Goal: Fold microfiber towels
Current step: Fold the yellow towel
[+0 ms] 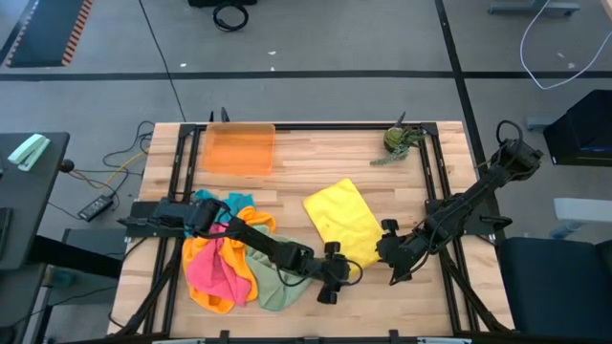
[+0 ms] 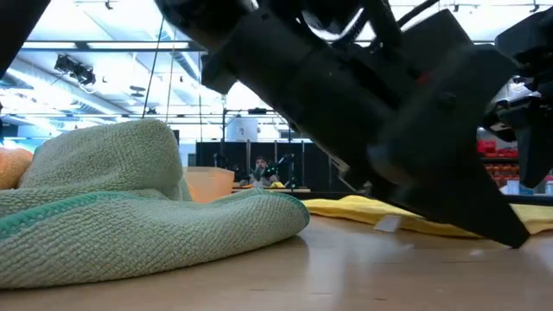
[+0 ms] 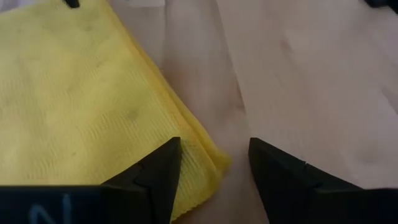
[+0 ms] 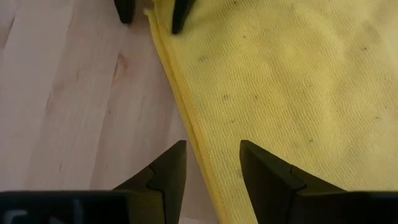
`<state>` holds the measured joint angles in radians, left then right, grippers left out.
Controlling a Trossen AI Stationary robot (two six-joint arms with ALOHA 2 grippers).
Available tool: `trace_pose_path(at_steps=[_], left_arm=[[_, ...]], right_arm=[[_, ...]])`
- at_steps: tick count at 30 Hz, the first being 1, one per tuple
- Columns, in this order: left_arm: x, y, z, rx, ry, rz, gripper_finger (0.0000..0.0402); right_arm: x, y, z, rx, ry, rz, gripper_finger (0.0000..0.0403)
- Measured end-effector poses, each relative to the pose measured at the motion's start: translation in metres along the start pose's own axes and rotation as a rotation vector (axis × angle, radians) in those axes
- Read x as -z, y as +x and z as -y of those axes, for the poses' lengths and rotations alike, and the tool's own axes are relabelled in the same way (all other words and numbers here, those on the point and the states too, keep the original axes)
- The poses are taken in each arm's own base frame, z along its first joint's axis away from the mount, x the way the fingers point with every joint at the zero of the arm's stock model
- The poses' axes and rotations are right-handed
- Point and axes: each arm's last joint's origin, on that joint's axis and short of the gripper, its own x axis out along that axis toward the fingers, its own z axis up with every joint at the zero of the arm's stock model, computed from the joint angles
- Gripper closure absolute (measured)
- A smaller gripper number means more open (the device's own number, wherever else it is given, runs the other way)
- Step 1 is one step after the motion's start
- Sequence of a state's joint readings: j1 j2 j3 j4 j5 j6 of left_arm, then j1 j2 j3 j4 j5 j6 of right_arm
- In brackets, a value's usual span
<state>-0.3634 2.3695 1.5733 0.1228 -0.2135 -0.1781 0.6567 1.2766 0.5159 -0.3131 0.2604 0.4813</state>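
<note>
In the high view, the yellow towel point(image 1: 342, 222) lay folded on the wooden table point(image 1: 316, 167), between the 2 grippers. The left gripper point(image 1: 334, 276) sat at the towel's near corner, with the heap of other towels point(image 1: 229, 263), orange, pink, teal and sage green, behind it under its arm. The right gripper point(image 1: 392, 250) stood just beside the towel's opposite near edge. An orange tray point(image 1: 239, 149) lay well beyond the left gripper at the table's far side, and a small green object point(image 1: 399, 140) well beyond the right one.

In the low view, a dark arm filled most of the upper frame. The sage green towel point(image 2: 130, 203) bulked in the foreground, and the yellow towel point(image 2: 380, 212) lay flat farther back beneath the arm, its white tag point(image 2: 388, 224) showing at the edge.

In the left wrist view, the left gripper point(image 3: 214, 171) stood released, its fingers point(image 3: 158, 177) apart with nothing clamped; 1 finger was over the yellow towel point(image 3: 81, 106) and the towel's corner reached into the gap.

In the right wrist view, the right gripper point(image 4: 213, 168) was likewise released, its fingers point(image 4: 267, 174) spread astride the edge of the yellow towel point(image 4: 280, 81), gripping nothing. The other arm's fingertips point(image 4: 180, 14) showed ahead, straddling the same edge.
</note>
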Motion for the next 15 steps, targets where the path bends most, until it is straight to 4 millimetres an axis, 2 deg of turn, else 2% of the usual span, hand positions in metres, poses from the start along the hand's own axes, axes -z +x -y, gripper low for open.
trace_pose_path(at_steps=[5,11,15], left_arm=[[0.003,0.001,-0.002,-0.021,-0.014,-0.03,0.0242],[0.005,0.001,-0.003,-0.027,-0.012,-0.048,0.0324],[0.006,0.001,-0.003,-0.029,-0.011,-0.056,0.0375]], right_arm=[[0.002,0.0,0.0,0.002,-0.023,-0.015,0.0246],[0.012,-0.003,-0.006,-0.007,-0.284,-0.079,0.0246],[0.022,-0.005,-0.001,0.033,-0.344,-0.187,0.0245]])
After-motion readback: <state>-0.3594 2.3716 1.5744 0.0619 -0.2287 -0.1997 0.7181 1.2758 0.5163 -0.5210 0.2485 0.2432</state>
